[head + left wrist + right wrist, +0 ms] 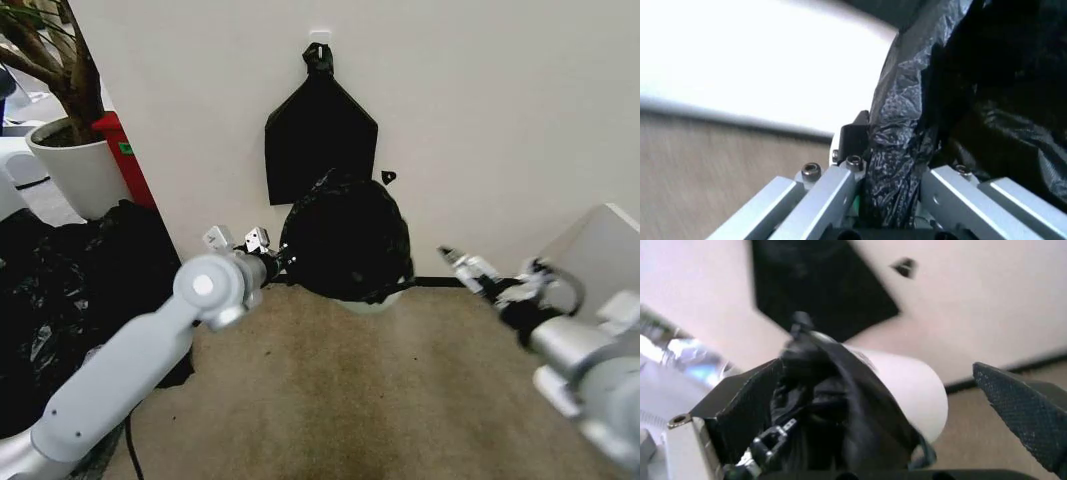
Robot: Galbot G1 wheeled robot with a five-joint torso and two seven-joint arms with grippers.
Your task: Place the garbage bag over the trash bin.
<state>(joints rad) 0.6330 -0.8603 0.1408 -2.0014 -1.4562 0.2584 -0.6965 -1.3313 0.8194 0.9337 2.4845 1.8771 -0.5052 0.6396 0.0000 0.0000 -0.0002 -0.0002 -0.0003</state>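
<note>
Left gripper [262, 252] pinches garbage bag [345, 238] draped upright over trash bin [374, 303].

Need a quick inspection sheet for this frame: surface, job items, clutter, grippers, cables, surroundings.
Surface: tan carpet running to a white wall.
Job's things: garbage bag draped over the trash bin, whose pale bottom edge peeks out below the film; the right wrist view shows bare bin wall beside the bag.
Clutter: large heap of black plastic film on the left.
Grippers: left gripper at the bag's left edge, film between its fingers; right gripper open, off to the bag's right.
Cables: black cable on the floor under the left arm.
Surroundings: flat black bag hung on the wall, plant pot, red box.
</note>
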